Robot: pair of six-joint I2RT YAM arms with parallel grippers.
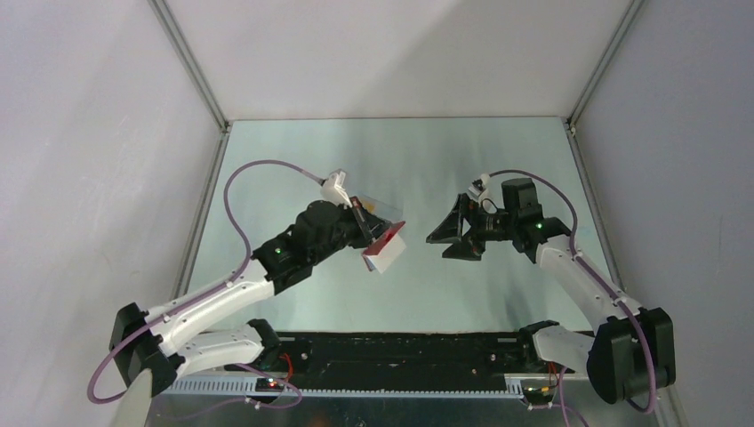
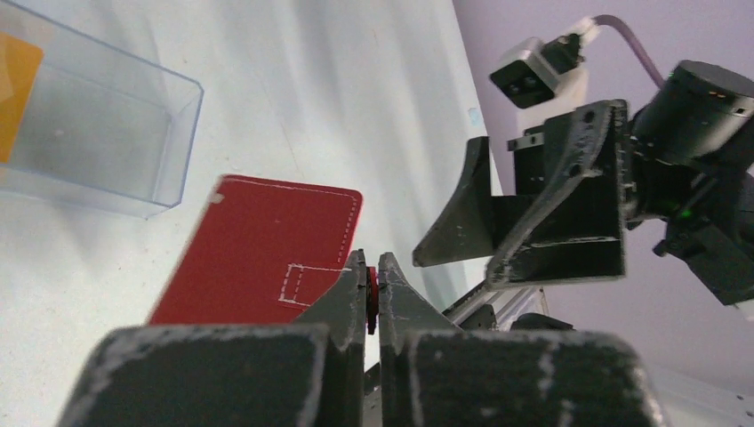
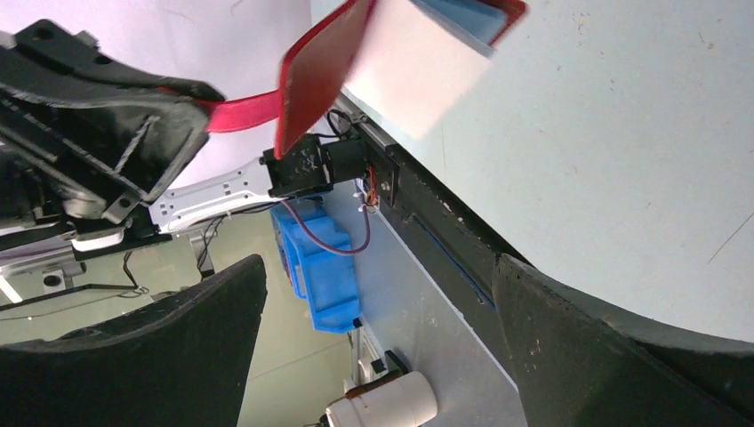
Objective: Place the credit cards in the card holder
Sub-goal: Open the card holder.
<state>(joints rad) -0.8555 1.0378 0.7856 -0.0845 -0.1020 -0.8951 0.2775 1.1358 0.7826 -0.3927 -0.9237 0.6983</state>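
One thin tab (image 3: 240, 111) is all my left claw (image 2: 373, 267) pinches; the red wallet (image 2: 267, 240) dangles just ahead of it, facing my wide-spread right claw (image 3: 378, 267); a tug could slip it free.

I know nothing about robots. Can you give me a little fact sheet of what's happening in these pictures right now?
card holder: red, hanging partly open, blue-grey inside showing
left gripper: shut on the card holder's red tab, holding it above the table
right gripper: open, empty, facing the card holder without touching it
clear box: on the table; orange card visible through its wall
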